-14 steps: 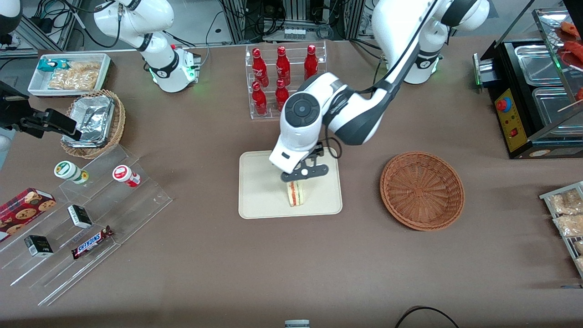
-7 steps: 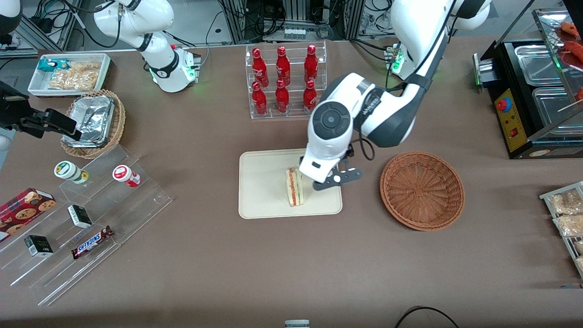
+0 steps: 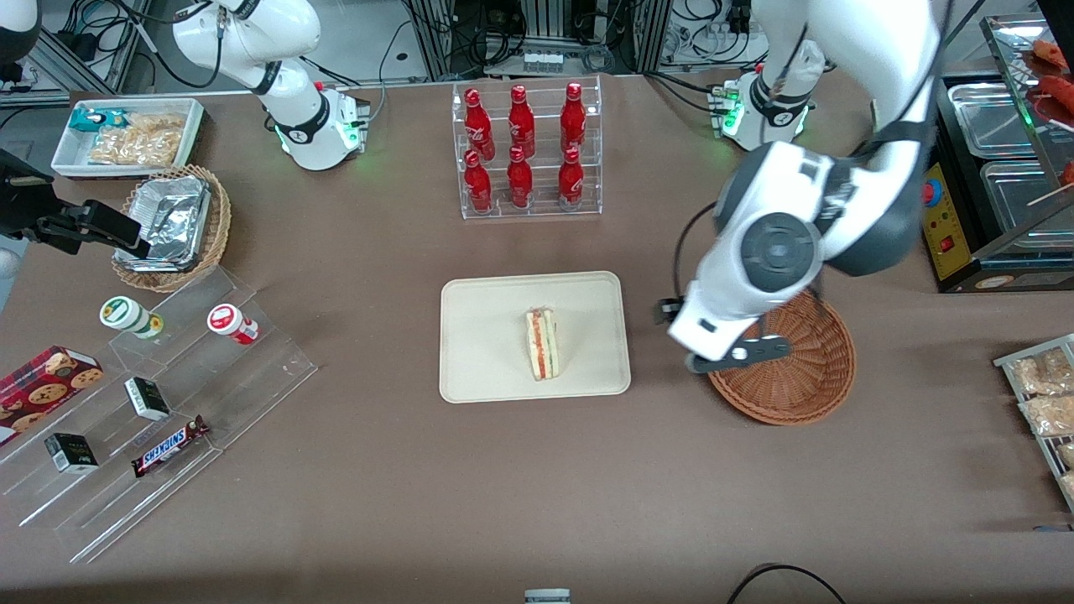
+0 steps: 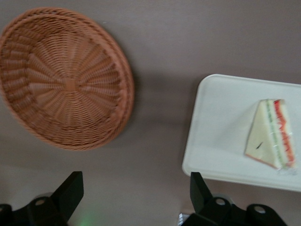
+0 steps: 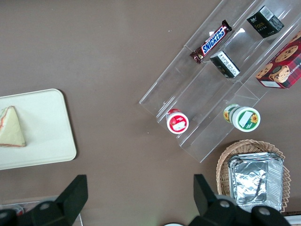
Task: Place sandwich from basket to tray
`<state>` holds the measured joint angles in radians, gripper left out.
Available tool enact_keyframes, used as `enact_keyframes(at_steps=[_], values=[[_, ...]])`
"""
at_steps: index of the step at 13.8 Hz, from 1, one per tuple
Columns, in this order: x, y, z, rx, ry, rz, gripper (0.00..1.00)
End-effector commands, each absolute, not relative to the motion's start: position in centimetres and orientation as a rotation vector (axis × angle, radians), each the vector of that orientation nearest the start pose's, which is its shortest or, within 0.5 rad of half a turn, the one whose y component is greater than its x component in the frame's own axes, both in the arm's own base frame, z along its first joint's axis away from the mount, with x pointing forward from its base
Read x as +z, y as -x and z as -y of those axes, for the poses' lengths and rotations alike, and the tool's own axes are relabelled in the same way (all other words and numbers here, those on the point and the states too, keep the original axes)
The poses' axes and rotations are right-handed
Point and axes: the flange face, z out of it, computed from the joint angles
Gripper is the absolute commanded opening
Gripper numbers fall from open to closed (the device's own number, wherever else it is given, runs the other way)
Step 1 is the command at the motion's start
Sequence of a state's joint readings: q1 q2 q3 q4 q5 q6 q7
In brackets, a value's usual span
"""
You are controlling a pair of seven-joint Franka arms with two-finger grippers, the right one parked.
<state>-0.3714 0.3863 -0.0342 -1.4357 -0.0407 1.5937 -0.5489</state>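
You see the sandwich [image 3: 544, 344] lying on the tray [image 3: 478, 369]; the gripper [image 4: 136, 200], spread wide and empty, hangs over the basket's [image 3: 797, 394] 9 o'clock rim.

The left arm reaches forward, elbow bent. Its gripper [image 4: 136, 200] hangs raised above the surface, fingers [image 4: 70, 190] spread wide, holding nothing.

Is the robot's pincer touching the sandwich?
Apart. In the front view the pincer hangs over the basket rim, with bare table between it and the sandwich on the tray.
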Motion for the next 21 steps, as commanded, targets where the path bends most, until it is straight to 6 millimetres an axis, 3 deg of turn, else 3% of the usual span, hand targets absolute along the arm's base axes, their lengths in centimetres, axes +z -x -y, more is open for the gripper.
enact_keyframes(at_steps=[1, 3, 6, 8, 11, 17, 21], values=[[47.8, -58.9, 21.0, 0.436, 3.091, 0.149, 1.00], [50.1, -58.5, 18.4, 0.450, 3.109, 0.084, 1.00], [54.0, -58.3, 12.1, 0.412, 3.153, 0.042, 1.00], [56.4, -57.2, 8.6, 0.417, 3.169, -0.032, 1.00], [59.6, -54.8, 5.2, 0.373, 3.151, -0.051, 1.00], [63.6, -49.4, 5.6, 0.257, 3.053, -0.050, 1.00], [63.8, -49.5, 4.8, 0.207, 3.070, -0.018, 1.00]])
